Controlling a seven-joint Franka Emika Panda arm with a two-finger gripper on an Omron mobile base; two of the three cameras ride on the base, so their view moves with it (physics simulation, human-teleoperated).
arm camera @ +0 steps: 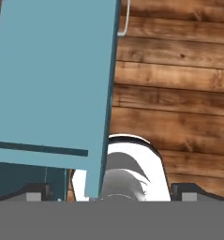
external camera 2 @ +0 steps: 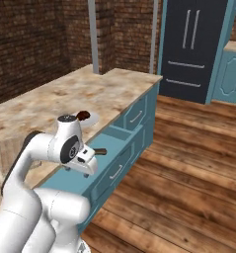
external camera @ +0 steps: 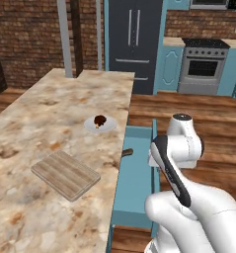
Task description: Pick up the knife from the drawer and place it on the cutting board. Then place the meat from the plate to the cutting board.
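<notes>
The teal drawer [external camera: 137,178] stands pulled out from under the marble counter [external camera: 45,113]. In the hand view its flat interior [arm camera: 52,70] and silver bar handle [arm camera: 125,23] show. The knife's dark brown handle [external camera: 127,152] [external camera 2: 99,151] pokes out from under the counter edge; its blade is hidden. My gripper [external camera 2: 77,172] hangs open over the drawer, well away from the knife's handle, with its fingertips [arm camera: 36,192] wide apart and nothing between them. The striped wooden cutting board [external camera: 65,174] lies on the counter. Beyond it, the dark meat [external camera: 100,120] [external camera 2: 82,115] sits on the white plate [external camera: 92,127].
A dark fridge [external camera: 134,39] and a steel stove [external camera: 203,66] stand at the back. Wooden floor [external camera 2: 188,163] stretches to the right of the island. Panelled teal drawer fronts [external camera 2: 134,116] line the island's side. A grey post [external camera: 65,37] rises at the counter's far end.
</notes>
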